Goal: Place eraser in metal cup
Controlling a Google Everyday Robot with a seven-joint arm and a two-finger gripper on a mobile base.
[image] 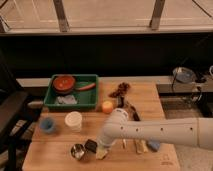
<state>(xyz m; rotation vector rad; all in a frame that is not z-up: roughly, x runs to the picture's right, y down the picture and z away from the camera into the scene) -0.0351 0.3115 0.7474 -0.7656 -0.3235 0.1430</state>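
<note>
the eraser (91, 145) lies on the table (50, 161) just right of the metal cup (77, 151), with the gripper (101, 151) lowered at the eraser's right edge, grip state not discernible, and a white cup (73, 120) further back.

The long white robot arm (160, 131) is reaching in from the right across the front of the light wooden table (148, 102). Its gripper (101, 151) is hanging near the front edge, just right of the flat black rectangular eraser (91, 145). The small shiny steel metal cup (77, 151) is standing just left of the eraser. Behind these two, the white paper cup (73, 121) is standing with the small blue cup (47, 125) to its left. The green plastic tray (80, 76) is sitting at the back left, holding a round red bowl (64, 82). A blue rectangular sponge (154, 145) is lying at the front right, before the arm.
</note>
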